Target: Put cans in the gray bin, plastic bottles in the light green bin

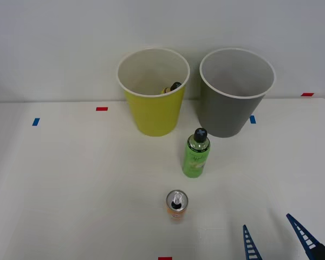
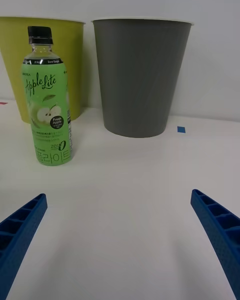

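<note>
green bin: upper centre of front view, upright, a bottle cap showing inside
can: lower centre, upright, alone
green bottle: centre, upright, in front of both bins
gray bin: upper right of centre, beside green bin
right gripper: bottom right, spread wide, holding nothing

Item in light green bin mostly hidden.
</note>
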Available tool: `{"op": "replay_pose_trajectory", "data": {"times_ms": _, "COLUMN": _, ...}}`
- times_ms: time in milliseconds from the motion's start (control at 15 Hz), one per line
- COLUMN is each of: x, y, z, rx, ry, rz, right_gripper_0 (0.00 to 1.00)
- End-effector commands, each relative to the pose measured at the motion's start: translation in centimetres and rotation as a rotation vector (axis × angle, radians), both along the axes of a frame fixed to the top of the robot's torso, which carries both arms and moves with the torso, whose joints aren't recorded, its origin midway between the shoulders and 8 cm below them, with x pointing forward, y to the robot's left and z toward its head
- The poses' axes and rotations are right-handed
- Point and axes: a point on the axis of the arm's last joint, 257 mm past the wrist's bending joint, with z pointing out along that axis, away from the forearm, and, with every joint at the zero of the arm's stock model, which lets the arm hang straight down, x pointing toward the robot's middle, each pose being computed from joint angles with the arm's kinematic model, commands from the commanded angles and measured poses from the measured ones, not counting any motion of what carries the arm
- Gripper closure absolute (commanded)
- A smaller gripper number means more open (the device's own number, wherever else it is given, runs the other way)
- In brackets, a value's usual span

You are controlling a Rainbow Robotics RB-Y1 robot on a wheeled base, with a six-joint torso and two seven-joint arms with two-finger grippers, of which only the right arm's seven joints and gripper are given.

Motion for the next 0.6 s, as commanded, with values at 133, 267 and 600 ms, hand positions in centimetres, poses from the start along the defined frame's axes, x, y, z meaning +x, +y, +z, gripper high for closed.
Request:
{"op": "replay_pose_trajectory", "data": {"times_ms": 133, "x": 0.01, "y": -0.01, "z": 0.01, "rx": 0.0, "ry": 0.0, "rz": 0.0, "right_gripper_0": 0.0}}
{"op": "replay_pose_trajectory", "data": {"times_ms": 267, "x": 0.01, "y": -0.01, "z": 0.01, "rx": 0.0, "ry": 0.0, "rz": 0.0, "right_gripper_0": 0.0}}
{"op": "replay_pose_trajectory", "data": {"times_ms": 600, "x": 0.01, "y": -0.01, "z": 0.01, "rx": 0.0, "ry": 0.0, "rz": 0.0, "right_gripper_0": 0.0}}
